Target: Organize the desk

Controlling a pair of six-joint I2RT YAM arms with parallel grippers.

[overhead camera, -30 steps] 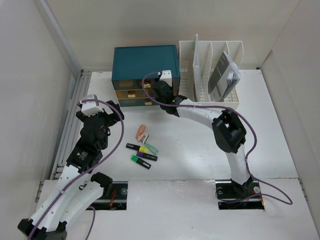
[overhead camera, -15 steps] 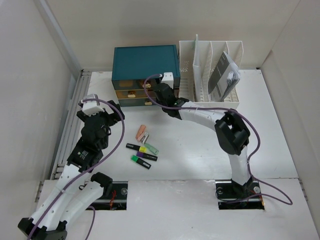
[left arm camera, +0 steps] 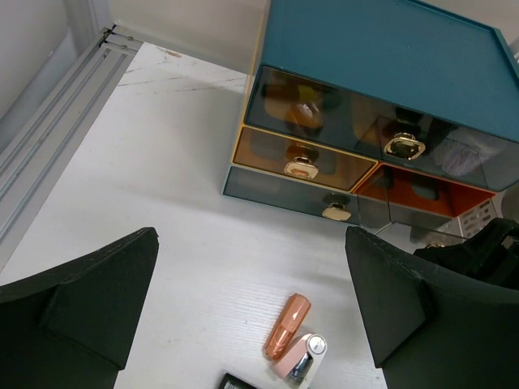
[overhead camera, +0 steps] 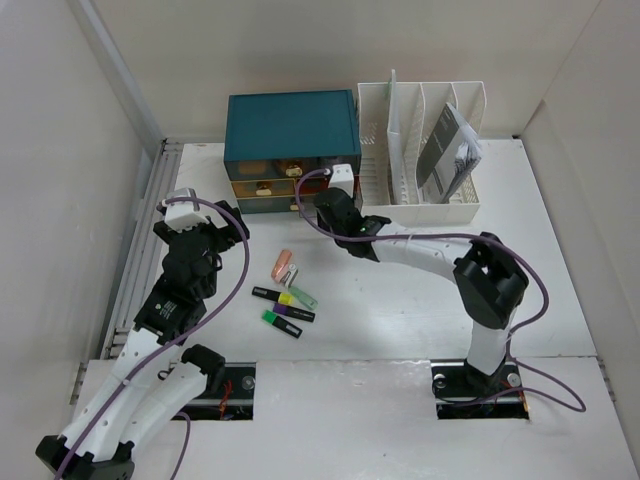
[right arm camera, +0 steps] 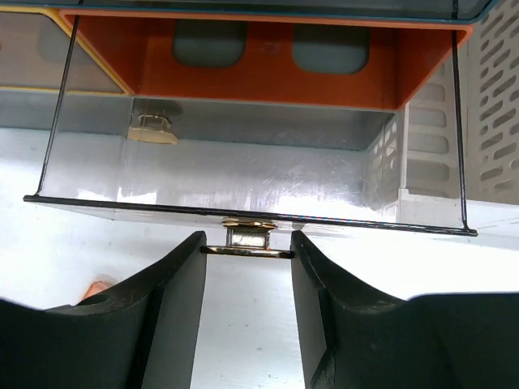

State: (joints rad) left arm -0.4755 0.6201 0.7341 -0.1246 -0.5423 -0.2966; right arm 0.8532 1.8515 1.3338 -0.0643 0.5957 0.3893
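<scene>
On the white tabletop (overhead camera: 400, 300), the teal drawer box (overhead camera: 290, 125) is presenting its open drawer (right arm camera: 243, 174) straight at the right jaws, which are pinching its gold handle (right arm camera: 247, 251), while the left jaws are hanging spread nearer the highlighters (overhead camera: 293, 313).

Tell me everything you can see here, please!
desk: one, white, under everything.
drawer box: one, teal, back middle, one right-hand drawer pulled out.
file rack: one, white, right of the box.
booklet: one, grey, in the rack.
highlighters: three or four, black with bright ends, desk middle.
small tube: one, peach, just behind the highlighters.
pink item: one, beside the tube.
left pincer: one, black, open over the desk.
right pincer: one, black, shut on the drawer handle.
</scene>
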